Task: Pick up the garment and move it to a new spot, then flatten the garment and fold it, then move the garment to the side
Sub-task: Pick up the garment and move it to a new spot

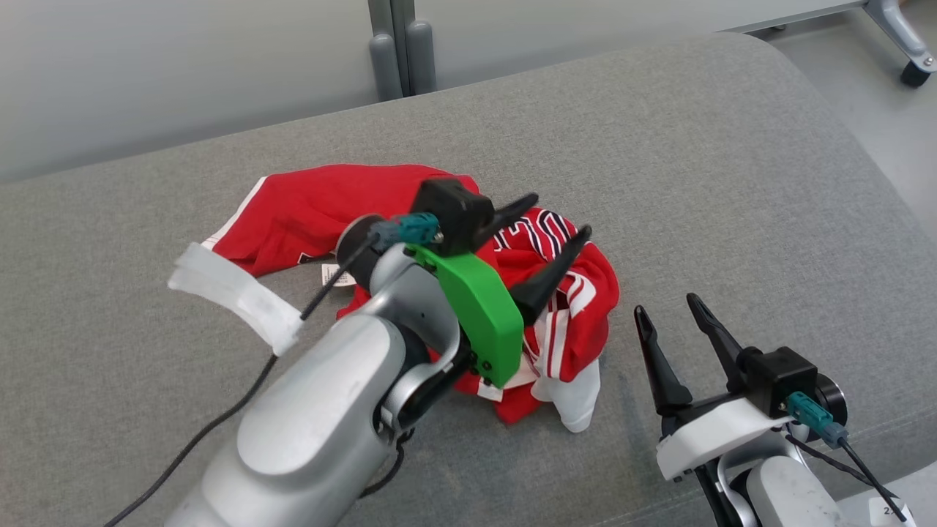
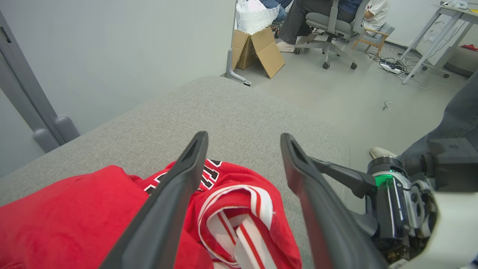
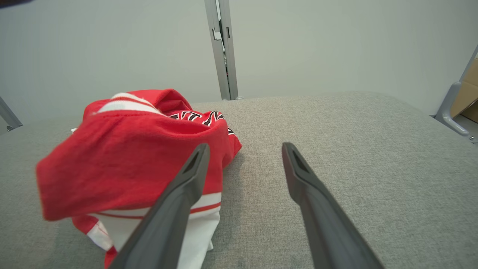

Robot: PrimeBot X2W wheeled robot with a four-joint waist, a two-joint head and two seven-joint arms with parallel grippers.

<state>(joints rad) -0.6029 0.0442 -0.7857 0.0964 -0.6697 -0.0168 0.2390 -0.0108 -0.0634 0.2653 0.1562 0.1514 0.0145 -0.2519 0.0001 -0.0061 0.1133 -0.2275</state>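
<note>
One garment [image 1: 307, 205], red with white trim and black lettering, lies crumpled mid-way across the grey cushion [image 1: 695, 146]. You have bare fabric to its right and behind it. The cushion's far edge meets the wall, and its right edge rounds off to the floor. Your left arm reaches in from the lower left. The left gripper [image 1: 560, 214] hangs over the bunched right end of the cloth, fingers spread wide with nothing between them; whether they touch the cloth can't be told. Your right gripper [image 1: 667, 304] sits low just right of the garment's white hem, fingers pointing away from you, also spread and empty. Count: one garment, two grippers, one cardboard box [image 2: 257, 48] on the floor beyond the cushion.
</note>
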